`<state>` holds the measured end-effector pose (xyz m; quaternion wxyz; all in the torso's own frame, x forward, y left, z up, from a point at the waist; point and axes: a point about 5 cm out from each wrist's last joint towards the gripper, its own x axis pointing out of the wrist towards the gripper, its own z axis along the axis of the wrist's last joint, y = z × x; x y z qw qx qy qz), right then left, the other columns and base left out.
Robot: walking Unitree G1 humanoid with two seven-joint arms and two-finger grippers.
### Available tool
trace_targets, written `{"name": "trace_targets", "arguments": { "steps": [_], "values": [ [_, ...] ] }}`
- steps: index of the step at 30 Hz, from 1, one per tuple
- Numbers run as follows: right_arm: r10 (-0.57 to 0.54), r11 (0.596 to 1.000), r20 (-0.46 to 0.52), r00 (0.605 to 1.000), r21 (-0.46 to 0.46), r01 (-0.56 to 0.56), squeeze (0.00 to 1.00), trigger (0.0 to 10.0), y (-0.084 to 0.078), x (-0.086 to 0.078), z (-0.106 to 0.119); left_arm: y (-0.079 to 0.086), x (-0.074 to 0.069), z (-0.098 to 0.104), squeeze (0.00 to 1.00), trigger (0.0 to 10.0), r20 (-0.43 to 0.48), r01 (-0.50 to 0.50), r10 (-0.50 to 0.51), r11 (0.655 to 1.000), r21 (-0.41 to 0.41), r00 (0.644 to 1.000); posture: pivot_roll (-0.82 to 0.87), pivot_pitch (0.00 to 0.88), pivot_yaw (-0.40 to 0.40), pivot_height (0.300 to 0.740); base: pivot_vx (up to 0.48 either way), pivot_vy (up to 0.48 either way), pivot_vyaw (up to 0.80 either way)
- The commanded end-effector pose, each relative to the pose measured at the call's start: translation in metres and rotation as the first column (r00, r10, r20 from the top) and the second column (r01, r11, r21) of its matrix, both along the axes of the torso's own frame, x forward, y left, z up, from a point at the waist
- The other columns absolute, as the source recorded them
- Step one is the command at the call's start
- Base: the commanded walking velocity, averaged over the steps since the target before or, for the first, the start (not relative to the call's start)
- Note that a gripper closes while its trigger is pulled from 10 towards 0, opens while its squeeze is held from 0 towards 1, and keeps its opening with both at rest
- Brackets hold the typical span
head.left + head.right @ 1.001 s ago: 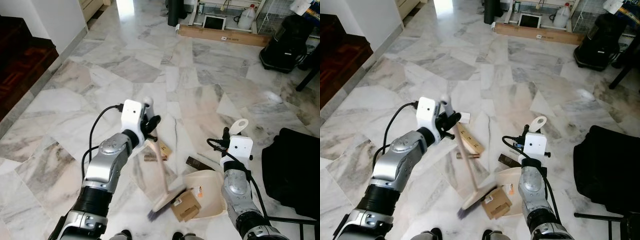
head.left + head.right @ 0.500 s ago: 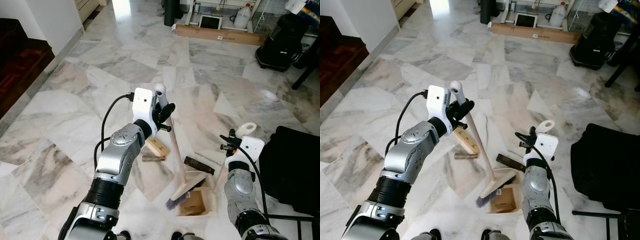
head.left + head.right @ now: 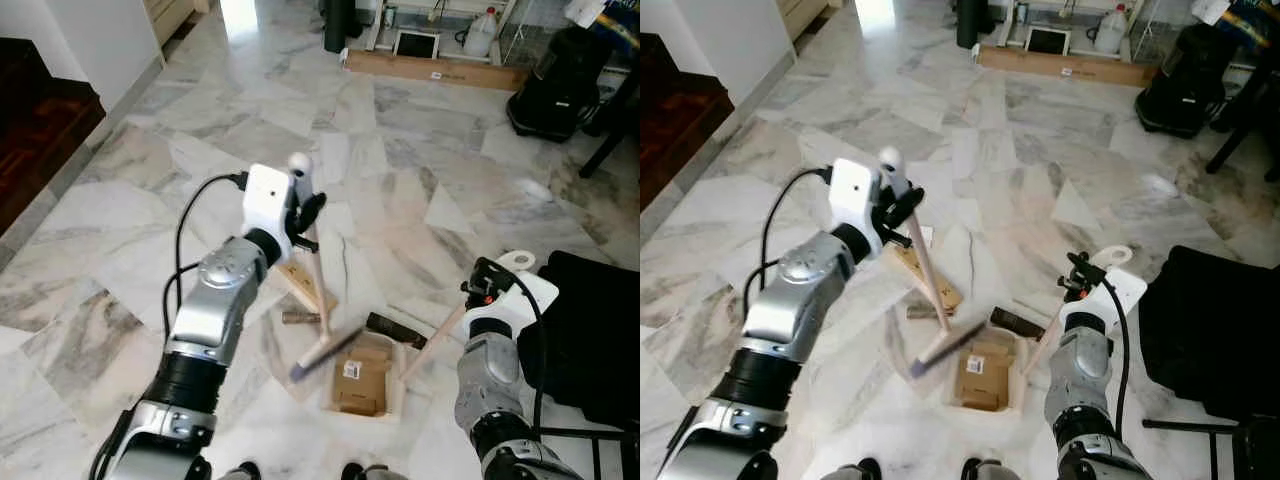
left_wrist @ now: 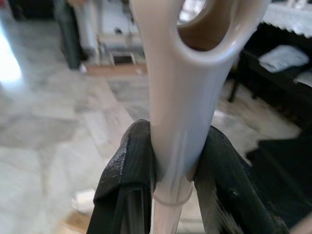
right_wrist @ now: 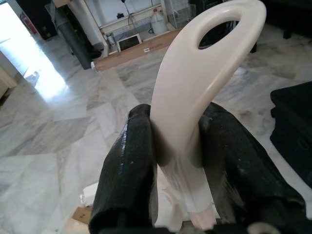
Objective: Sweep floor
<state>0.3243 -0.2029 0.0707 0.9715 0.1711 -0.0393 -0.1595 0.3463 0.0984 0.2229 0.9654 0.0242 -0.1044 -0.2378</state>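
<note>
While our left pincer (image 3: 300,215) stays clamped on the broom handle (image 3: 312,275) at frame centre, the brush head (image 3: 325,352) has swung back left off the cardboard box (image 3: 358,375), which now lies in the dustpan (image 3: 392,385) at lower centre. Our right pincer (image 3: 487,290) grips the dustpan handle (image 3: 437,335). Wood scraps (image 3: 305,285) remain on the floor (image 3: 200,150) for us.

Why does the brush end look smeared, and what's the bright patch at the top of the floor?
In the left eye view the brush head is smeared by motion blur while the floor stays sharp; glare from a doorway washes out the marble at top. In the left wrist view the handle is sharp, the room behind soft.
</note>
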Motion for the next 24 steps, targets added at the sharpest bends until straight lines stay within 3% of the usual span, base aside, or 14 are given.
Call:
{"name": "trace_targets", "arguments": {
  "steps": [1,13,19,24],
  "values": [
    [0.037,0.99,-0.053,0.998,0.14,-0.029,0.0,10.0,0.02,-0.004,-0.017,0.004,-0.004,0.024,0.0,10.0,0.12,-0.01,0.01,1.0,-0.003,0.993,0.11,0.157,-0.001,0.74,0.0,0.0,0.0],
    [0.06,0.978,0.025,0.998,0.198,-0.064,0.0,10.0,0.015,-0.001,-0.009,0.033,-0.005,0.032,0.0,10.0,0.209,-0.156,0.152,0.988,0.004,0.966,0.1,0.143,-0.017,0.74,0.0,0.0,0.0],
    [0.076,0.974,0.073,0.994,0.206,-0.09,0.0,10.0,0.014,0.002,-0.001,0.047,-0.012,0.009,0.0,10.0,0.223,-0.275,0.261,0.961,0.031,0.939,0.09,0.132,-0.03,0.74,0.0,0.0,0.0],
    [0.08,0.972,0.095,0.992,0.212,-0.099,0.0,10.0,0.012,0.005,0.005,0.066,-0.019,-0.006,0.0,10.0,0.245,-0.392,0.365,0.917,0.071,0.898,0.09,0.127,-0.045,0.74,0.0,0.0,0.0]
  ]
}}
